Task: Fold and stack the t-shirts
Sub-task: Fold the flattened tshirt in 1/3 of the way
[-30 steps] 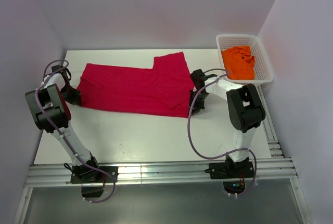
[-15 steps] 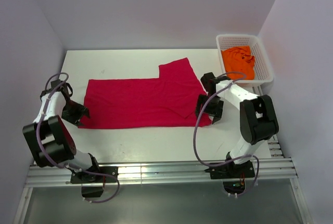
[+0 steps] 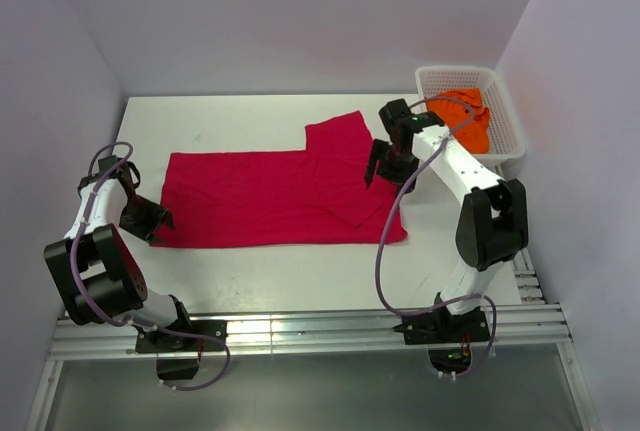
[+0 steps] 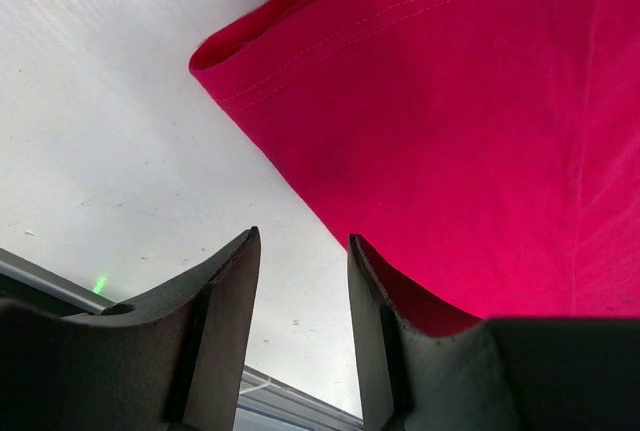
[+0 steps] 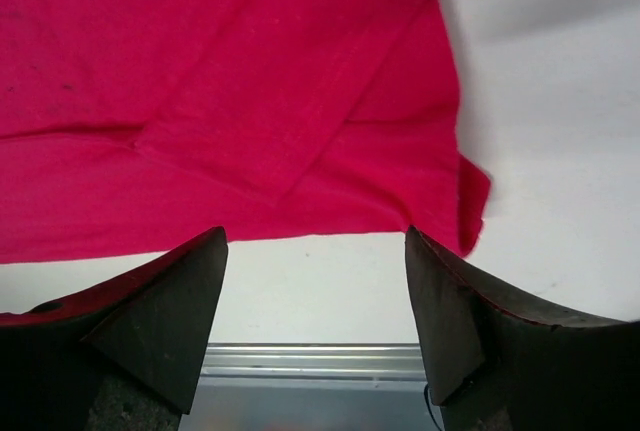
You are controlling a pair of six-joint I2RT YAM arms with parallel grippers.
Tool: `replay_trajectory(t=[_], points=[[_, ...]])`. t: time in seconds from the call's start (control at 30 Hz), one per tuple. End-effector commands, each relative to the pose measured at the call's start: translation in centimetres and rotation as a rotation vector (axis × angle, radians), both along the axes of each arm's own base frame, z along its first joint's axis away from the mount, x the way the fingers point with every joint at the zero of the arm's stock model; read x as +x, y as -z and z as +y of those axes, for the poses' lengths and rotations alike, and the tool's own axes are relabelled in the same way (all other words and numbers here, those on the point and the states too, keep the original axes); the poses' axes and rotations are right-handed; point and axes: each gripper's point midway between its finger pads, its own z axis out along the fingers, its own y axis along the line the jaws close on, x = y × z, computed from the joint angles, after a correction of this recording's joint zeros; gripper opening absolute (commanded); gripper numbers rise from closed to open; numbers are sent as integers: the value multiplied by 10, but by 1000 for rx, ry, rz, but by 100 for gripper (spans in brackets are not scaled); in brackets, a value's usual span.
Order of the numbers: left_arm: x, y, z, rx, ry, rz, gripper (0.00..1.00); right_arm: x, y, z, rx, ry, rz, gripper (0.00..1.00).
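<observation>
The crimson red t-shirt lies spread flat on the white table, one sleeve sticking out toward the back. My left gripper is low at the shirt's near left corner, open. In the left wrist view its gripper has only bare table in the gap, and the red t-shirt lies just ahead and to the right. My right gripper hovers open over the shirt's right end. The right wrist view shows this gripper empty above the red t-shirt. The orange t-shirt sits crumpled in the basket.
A white mesh basket stands at the back right corner of the table. An aluminium rail runs along the near edge by the arm bases. Walls close in on the left, back and right.
Both grippers drew the red shirt toward the near edge, then opened and let it go. The right gripper has since lifted and moved back over the shirt's right end. The left stays put.
</observation>
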Motion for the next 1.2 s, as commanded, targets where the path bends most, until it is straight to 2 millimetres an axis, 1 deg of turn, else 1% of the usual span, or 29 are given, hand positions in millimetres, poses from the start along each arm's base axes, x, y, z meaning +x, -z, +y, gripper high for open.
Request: replay_trajectory(t=[0.0,0.07,0.13,0.17,0.2,0.3,0.4,0.47,0.6,0.73,0.87,1.0,1.1,1.13,1.17], points=[[14,-9,5,12,19,-59,46,-1,14,20,17,-18,46,78],[12,-7,4,10,19,-54,45,-9,29,29,24,-34,82,75],[11,-6,4,12,21,-49,43,-9,38,33,27,-40,82,73],[10,-6,4,16,23,-48,43,-14,46,32,20,-40,101,72],[7,-5,4,21,22,-43,43,-13,50,34,21,-44,93,72],[2,-3,4,28,24,-37,42,-14,67,28,-17,-52,118,68],[-4,0,2,23,28,-25,42,-14,79,24,-43,-59,134,67],[-6,1,2,30,30,-20,41,-14,83,24,-46,-62,138,65],[-8,1,3,35,31,-16,41,-10,93,25,-49,-65,142,62],[-9,0,4,40,33,-10,41,-4,98,26,-56,-69,147,61],[-9,-4,5,47,44,-11,41,3,98,29,-54,-70,142,59],[-8,-4,6,46,47,-7,41,5,101,31,-51,-70,156,58],[-7,-3,6,45,49,-4,40,7,94,33,-46,-71,152,58],[-6,-4,6,46,47,-7,40,11,89,34,-42,-68,141,58],[-6,-3,6,45,46,-4,40,10,85,34,-42,-69,146,58]])
